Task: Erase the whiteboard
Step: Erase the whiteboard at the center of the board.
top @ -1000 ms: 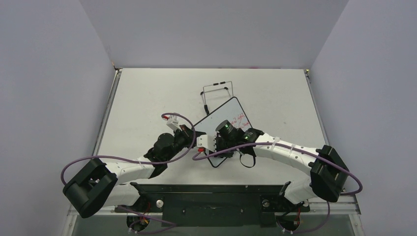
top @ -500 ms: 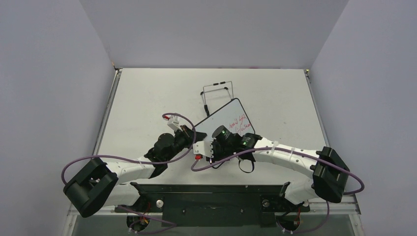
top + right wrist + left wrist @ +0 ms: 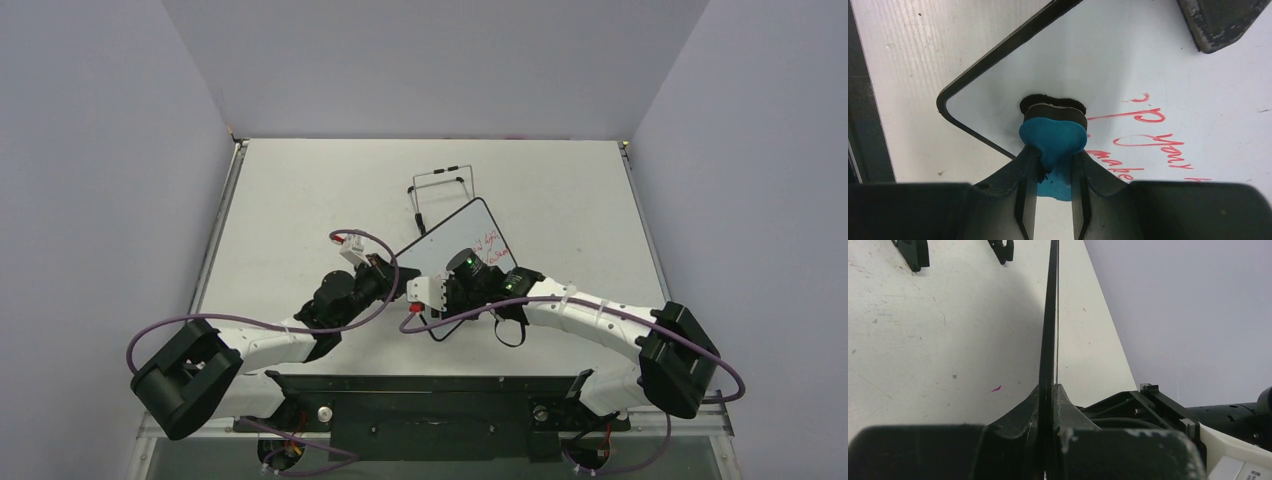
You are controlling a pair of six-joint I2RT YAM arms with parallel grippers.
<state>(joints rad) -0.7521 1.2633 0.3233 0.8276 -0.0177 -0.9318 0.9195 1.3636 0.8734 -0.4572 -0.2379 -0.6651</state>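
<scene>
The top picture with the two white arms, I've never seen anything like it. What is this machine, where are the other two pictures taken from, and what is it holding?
These are two robot arms bolted to a table, seen by a camera above and behind them. The other two pictures come from a small camera on each wrist, looking along that arm's own fingers. The left gripper is shut on the edge of a small whiteboard. The right gripper is shut on a blue eraser, whose dark pad touches the board beside the red writing. A silver wire stand sits on the table just beyond the board.
</scene>
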